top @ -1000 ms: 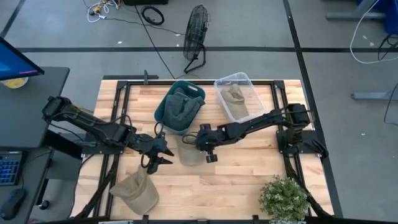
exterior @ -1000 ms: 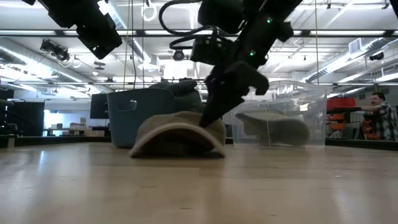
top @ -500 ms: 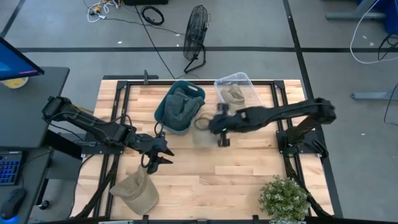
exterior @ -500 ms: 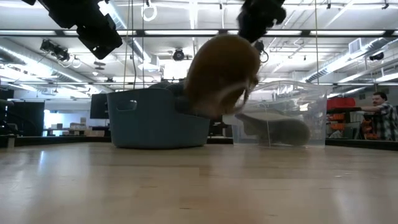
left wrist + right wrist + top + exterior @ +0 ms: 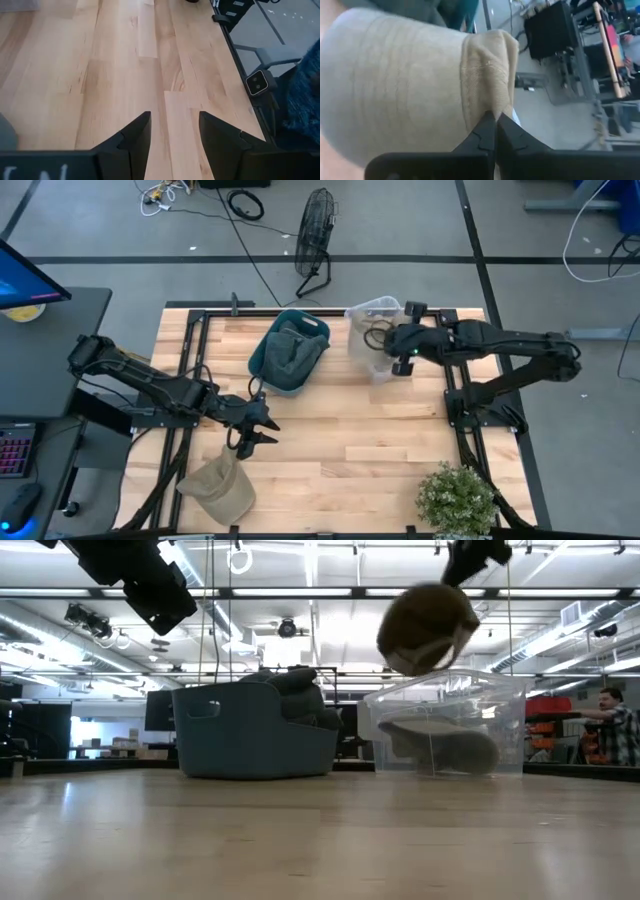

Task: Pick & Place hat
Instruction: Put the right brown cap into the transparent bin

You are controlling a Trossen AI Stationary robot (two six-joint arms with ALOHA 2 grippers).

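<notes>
Right gripper (image 5: 491, 120) clamped tight on hat (image 5: 395, 80) — fingers pinched fold of tan, ribbed fabric at hat's edge. Hat hung in air under gripper, rounded crown drooping, just above clear bin (image 5: 450, 730); second hat (image 5: 440, 743) lay inside bin. Teal tub (image 5: 290, 352) stuffed with cloth stood beside bin. Left gripper (image 5: 171, 130) waited well above bare wood table (image 5: 125, 65), fingers spread apart, empty — another tan hat (image 5: 218, 488) near table's front edge.
</notes>
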